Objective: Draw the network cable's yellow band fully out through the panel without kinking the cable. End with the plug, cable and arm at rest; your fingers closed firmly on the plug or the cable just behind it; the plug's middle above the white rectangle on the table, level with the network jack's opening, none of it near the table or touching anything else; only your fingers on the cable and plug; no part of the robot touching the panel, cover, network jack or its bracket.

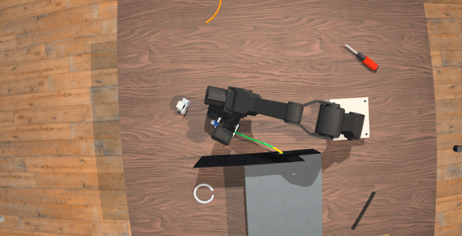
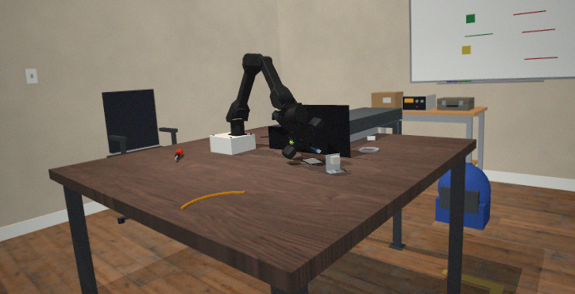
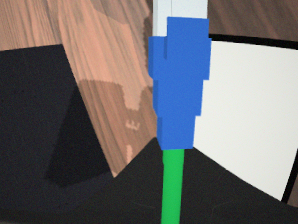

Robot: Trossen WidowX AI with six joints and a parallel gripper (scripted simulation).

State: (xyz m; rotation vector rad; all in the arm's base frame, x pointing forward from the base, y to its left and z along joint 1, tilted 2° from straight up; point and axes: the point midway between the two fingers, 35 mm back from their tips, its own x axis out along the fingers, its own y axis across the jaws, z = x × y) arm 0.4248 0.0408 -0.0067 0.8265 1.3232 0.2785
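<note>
The gripper (image 1: 223,127) is clamped tight on the green network cable (image 1: 253,140) just behind its blue plug (image 3: 178,90), which ends in a white tip and points toward the white network jack (image 1: 182,105) on its small bracket, well apart from it. In the wrist view the plug hangs above the wooden table (image 1: 290,24), with the white rectangle (image 3: 246,123) lying just to one side beneath it. From the gripper the cable runs straight and taut back to the black panel (image 1: 252,158), and its yellow band (image 1: 277,150) shows on the near side of the panel, right at the point where the cable meets it. A grey cover (image 1: 284,198) stretches behind the panel. The arm reaches across from its white base plate (image 1: 362,103). Elsewhere on the table lie a red-handled screwdriver (image 1: 363,59), an orange cable offcut (image 1: 216,3), a white open ring (image 1: 203,193) and a dark strip (image 1: 363,210), all well apart from the gripper.
</note>
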